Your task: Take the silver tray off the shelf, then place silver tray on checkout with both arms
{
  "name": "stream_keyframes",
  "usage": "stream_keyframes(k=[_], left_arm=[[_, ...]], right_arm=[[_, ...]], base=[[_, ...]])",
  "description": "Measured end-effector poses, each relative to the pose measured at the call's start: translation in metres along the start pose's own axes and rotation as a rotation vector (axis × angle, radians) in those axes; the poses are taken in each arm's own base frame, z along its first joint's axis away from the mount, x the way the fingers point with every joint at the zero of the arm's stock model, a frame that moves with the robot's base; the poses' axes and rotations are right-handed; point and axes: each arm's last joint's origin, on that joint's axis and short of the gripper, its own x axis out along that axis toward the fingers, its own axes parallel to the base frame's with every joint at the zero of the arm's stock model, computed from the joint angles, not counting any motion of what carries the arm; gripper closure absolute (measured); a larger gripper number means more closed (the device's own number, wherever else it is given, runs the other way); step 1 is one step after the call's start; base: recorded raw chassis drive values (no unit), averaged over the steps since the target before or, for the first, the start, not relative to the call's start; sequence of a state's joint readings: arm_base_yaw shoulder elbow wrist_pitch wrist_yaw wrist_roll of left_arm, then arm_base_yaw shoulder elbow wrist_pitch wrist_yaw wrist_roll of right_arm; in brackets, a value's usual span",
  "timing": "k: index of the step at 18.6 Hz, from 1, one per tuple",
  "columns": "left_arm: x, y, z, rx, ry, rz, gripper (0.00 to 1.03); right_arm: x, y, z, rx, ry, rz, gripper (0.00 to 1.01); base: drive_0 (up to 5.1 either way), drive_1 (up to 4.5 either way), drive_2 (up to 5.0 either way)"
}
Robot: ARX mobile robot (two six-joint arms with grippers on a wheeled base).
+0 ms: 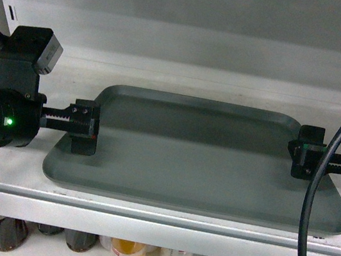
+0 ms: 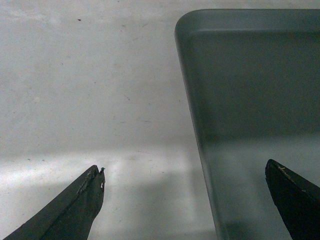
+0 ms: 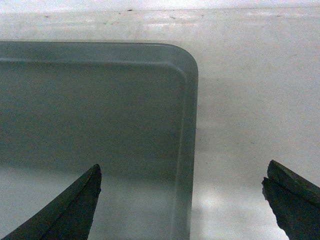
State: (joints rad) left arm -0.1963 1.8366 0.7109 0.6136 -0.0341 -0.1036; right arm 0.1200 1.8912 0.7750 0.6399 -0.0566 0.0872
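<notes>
Head view puts the silver tray flat on the shelf, its front edge close to the shelf's front lip, so you have not lifted anything yet. Your left claw sits at the tray's left short edge and your right claw at the right short edge, roughly opposite each other.

Left wrist view shows that claw's 2 fingers spread wide, one over bare shelf and the other over the tray's floor, with the tray's rim running between them. Right wrist view shows the same thing mirrored: fingers wide apart, one above the tray and one above the shelf, the rim between. Neither claw is clamped on anything, and from these angles you cannot tell whether any fingertip is touching the metal.

So you are at the approach stage of step 1. By my reading, what is left for you is nearly everything: close both claws on the rims, lift the tray evenly, draw it clear of the shelf, then carry it to the checkout worktop, which is not in view, and set it down
</notes>
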Motion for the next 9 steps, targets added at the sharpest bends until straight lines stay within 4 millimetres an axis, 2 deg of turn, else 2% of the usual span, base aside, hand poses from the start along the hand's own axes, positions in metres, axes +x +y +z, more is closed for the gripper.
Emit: stream_keyframes(k=[9], left_arm=[[0.011, -0.009, -0.009, 0.021, 0.006, -0.007, 0.05]], right_arm=[[0.014, -0.003, -0.010, 0.027, -0.003, -0.014, 0.03]], base=[[0.0, 0.00, 0.0]])
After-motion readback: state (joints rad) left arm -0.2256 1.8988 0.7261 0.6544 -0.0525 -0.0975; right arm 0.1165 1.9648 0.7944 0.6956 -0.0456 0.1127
